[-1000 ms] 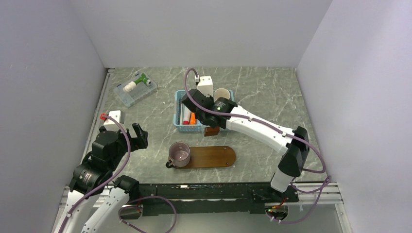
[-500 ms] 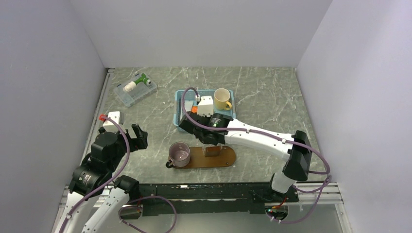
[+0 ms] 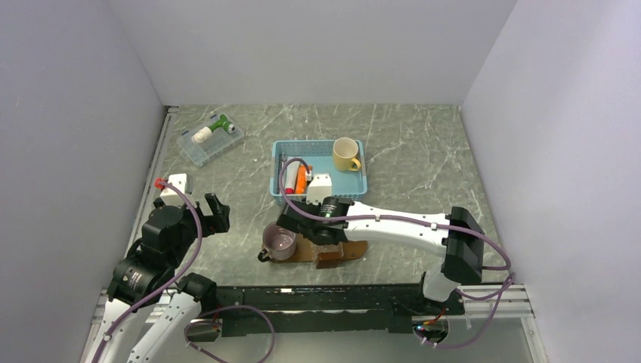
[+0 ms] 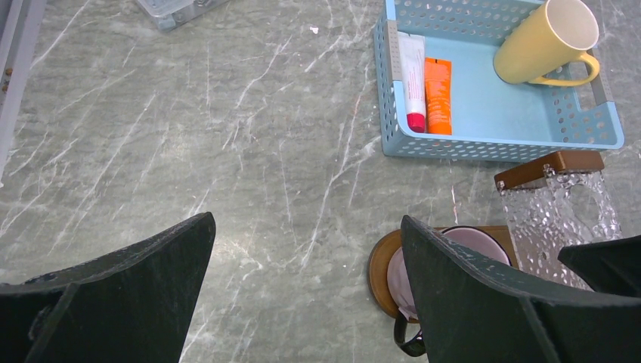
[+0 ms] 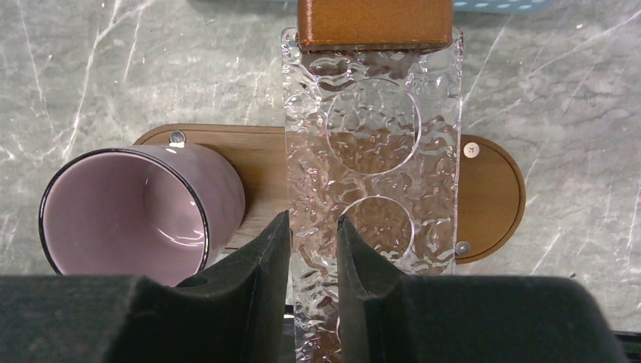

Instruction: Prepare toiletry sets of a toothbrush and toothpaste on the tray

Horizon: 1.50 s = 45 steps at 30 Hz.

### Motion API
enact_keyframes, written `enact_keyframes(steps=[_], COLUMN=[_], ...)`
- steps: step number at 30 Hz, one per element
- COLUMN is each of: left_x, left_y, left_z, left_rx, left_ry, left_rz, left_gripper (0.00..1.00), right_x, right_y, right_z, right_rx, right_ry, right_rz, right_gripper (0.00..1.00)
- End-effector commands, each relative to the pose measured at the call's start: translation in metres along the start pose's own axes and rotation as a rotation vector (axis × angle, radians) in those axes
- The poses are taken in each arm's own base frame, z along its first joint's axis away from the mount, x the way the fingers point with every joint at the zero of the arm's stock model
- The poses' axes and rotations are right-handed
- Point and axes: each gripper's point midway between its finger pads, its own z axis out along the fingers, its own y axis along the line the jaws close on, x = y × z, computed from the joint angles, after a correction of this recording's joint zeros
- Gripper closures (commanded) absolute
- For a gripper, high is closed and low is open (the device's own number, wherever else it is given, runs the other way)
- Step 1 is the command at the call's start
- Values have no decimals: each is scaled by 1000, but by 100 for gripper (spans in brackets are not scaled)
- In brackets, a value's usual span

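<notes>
- The right gripper (image 5: 311, 223) pinched a clear holder (image 5: 370, 136) over the tray (image 5: 487, 189), beside the mug (image 5: 125, 208), probably to set it down.
- The left gripper (image 4: 306, 221) waited agape, empty.
- The toothpaste (image 4: 438, 94) lay in the basket (image 4: 499, 147) beside the toothbrushes.

From high above and behind the arms, we are looking down on the whole table (image 3: 423, 144). From the left wrist we are looking forward and down across it toward the blue basket (image 4: 484, 147), from farther back. From the right wrist we are looking straight down, close over the glass holder (image 5: 370, 174) and the tray (image 5: 487, 189). All three are sharing the tray, that holder and the pink mug (image 5: 128, 204).
</notes>
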Motion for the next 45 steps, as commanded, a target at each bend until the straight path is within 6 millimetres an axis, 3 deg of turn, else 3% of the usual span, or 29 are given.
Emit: enact_keyframes(steps=[1,32,45], left_x=[-9,-8,-8], left_y=[-3,-2,-2], left_z=[0,0,0], left_rx=[12,9,6], left_ry=[-36,-32,-33], left_rz=[-6,-5,-7], left_gripper=[1,1,1], right_x=[-5,32,37], right_y=[11,28,26], right_z=[-4,30,32], right_rx=[-41,-12,-1], right_ry=[-31,38,45], right_rz=[85,42,42], right_gripper=[96,95,80])
